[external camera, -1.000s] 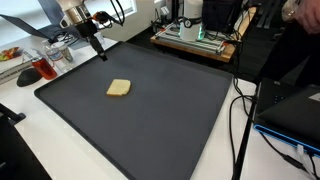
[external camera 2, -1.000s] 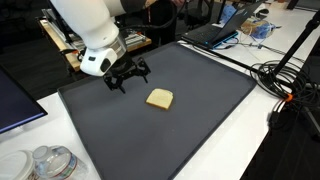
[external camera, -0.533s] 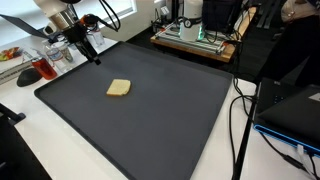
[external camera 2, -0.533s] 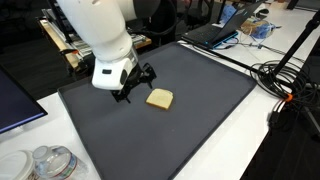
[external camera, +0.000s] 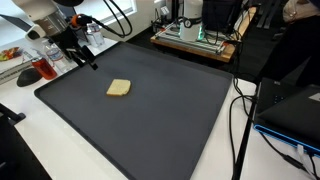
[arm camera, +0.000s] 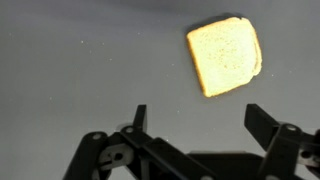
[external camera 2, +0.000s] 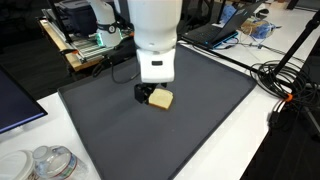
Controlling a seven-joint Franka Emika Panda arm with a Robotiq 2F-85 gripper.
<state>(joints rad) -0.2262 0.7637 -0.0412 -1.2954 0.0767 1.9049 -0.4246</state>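
Above the black mat (external camera: 160,110), the gripper (arm camera: 195,112) hangs wide open, empty, near the bread slice (arm camera: 225,55).

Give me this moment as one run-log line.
gripper: open, empty | bread slice: flat on black mat | relation: gripper over mat, apart from slice

Open room: the dark mat (external camera: 160,120) on the surface gives wide passage on every side of the bread slice (external camera: 118,88).
Corner: a red cup and containers (external camera: 40,68) crowd just off the mat.
Side edge: cables (external camera: 240,115) and a laptop (external camera: 295,105) stand alongside.
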